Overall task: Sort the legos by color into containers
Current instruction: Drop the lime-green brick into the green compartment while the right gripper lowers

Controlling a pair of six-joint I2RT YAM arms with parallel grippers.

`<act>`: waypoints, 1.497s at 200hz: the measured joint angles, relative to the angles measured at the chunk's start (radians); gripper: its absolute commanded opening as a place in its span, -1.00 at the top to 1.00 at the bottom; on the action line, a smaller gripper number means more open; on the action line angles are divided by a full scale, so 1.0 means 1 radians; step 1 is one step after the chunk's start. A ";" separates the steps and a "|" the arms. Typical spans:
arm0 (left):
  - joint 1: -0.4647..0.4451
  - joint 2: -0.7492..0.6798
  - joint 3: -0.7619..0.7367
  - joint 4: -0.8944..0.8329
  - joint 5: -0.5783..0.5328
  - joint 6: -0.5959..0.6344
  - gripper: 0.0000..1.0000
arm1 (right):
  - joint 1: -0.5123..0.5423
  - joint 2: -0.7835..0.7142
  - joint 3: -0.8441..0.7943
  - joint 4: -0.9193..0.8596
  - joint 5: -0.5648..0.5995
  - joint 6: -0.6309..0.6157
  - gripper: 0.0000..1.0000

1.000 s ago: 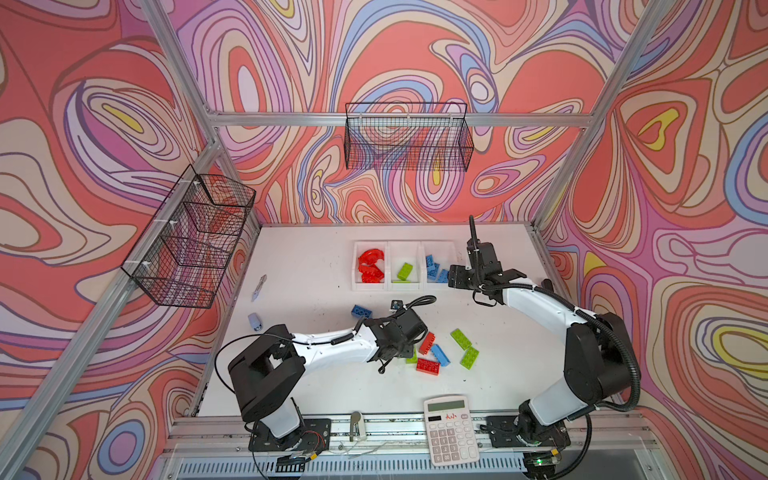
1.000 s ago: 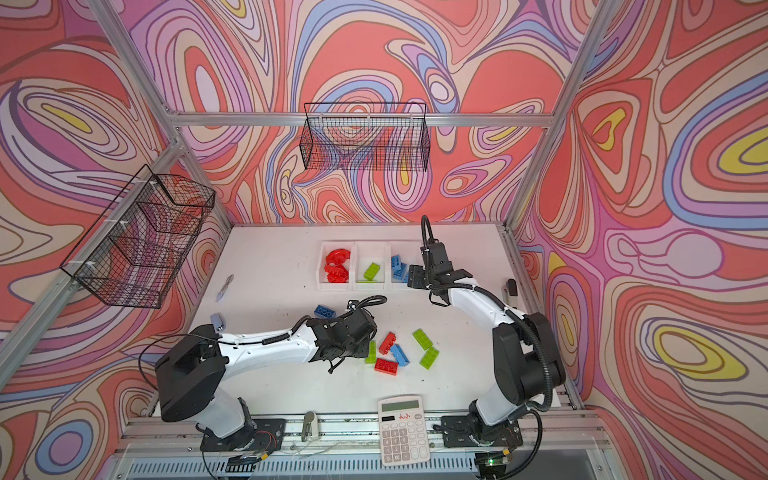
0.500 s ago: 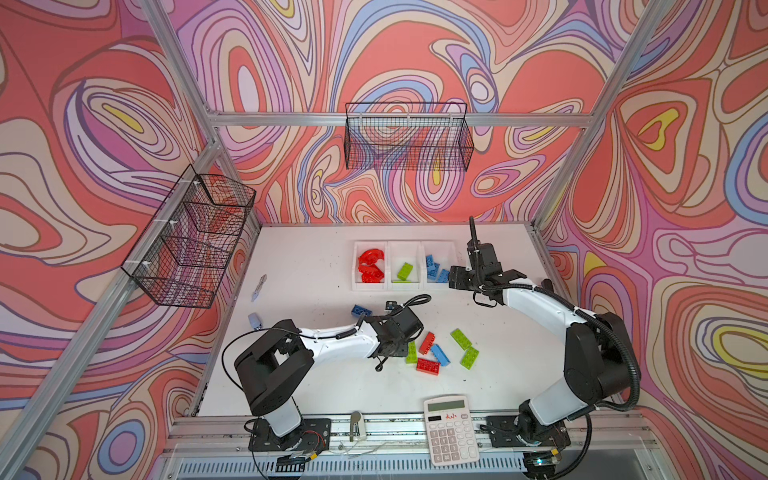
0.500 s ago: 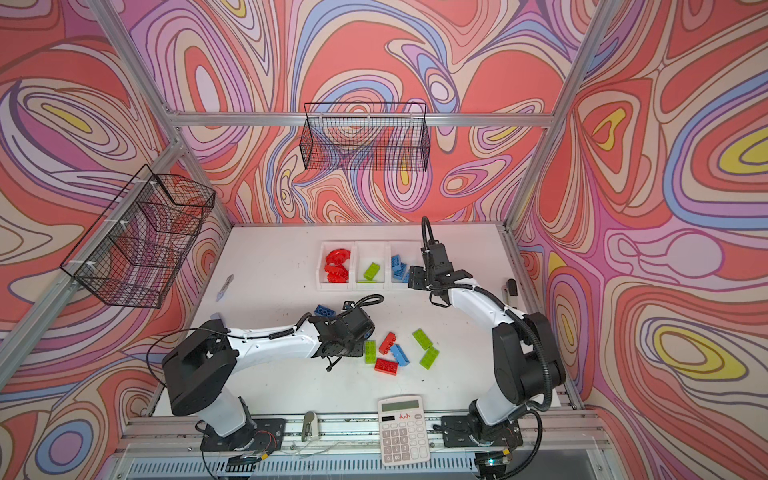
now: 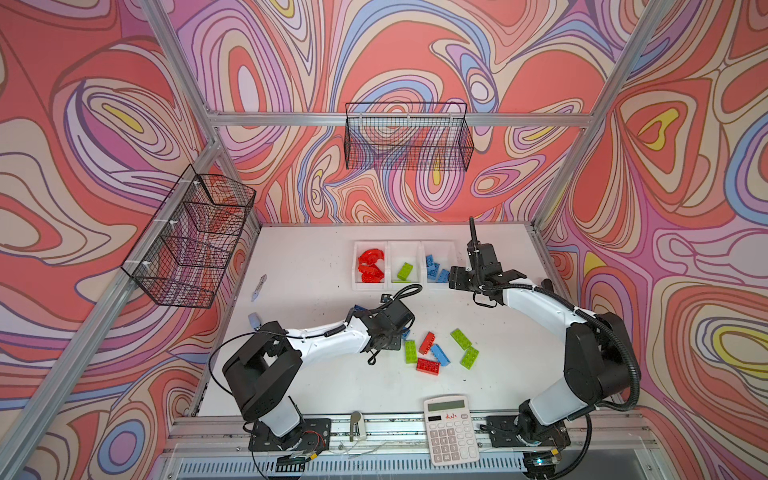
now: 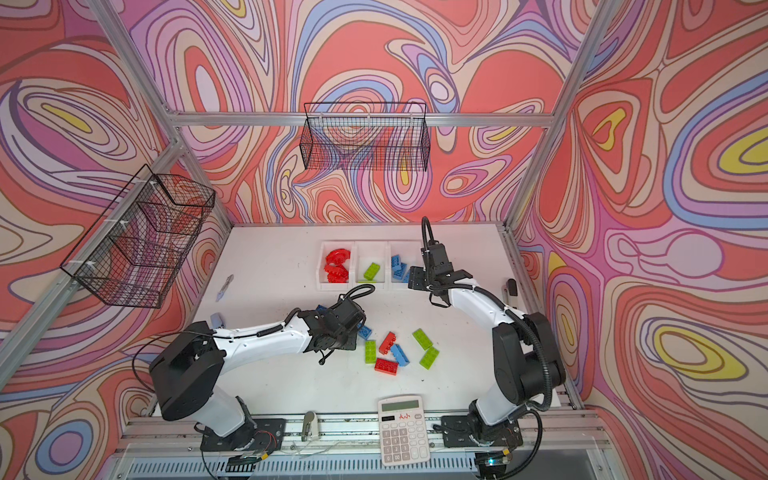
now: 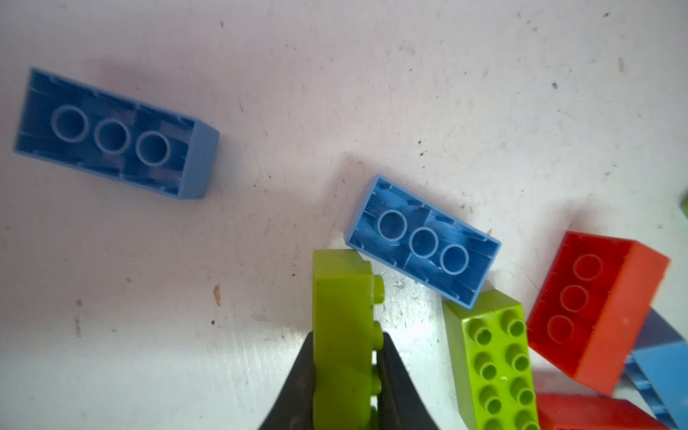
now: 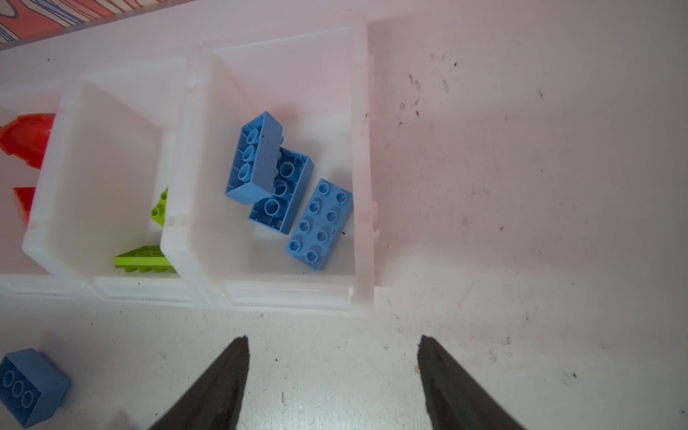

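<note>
While the left gripper [image 5: 388, 334] sits low by loose bricks [image 5: 427, 343] in both top views, the right gripper [image 5: 457, 279] hovers short of the bins [image 5: 374, 286]. Left wrist: jaws clamped on a green brick [image 7: 340, 335]. Right wrist: fingers [image 8: 219, 383] spread, empty, end bin [image 8: 290, 296] ahead

Left arm [image 5: 328, 345] and right arm [image 5: 536, 301] have white links, black joints and black ribbed cables.
</note>
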 measured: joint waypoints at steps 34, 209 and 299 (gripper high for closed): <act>0.054 -0.029 0.087 0.016 -0.012 0.103 0.69 | -0.002 -0.037 -0.098 -0.023 -0.029 0.011 -0.52; 0.287 0.612 0.900 0.181 0.074 0.494 0.34 | -0.002 -0.207 -0.323 -0.156 -0.143 -0.009 -0.68; 0.344 0.645 0.940 0.171 0.101 0.504 0.03 | -0.002 -0.158 -0.323 -0.173 -0.167 0.011 -0.57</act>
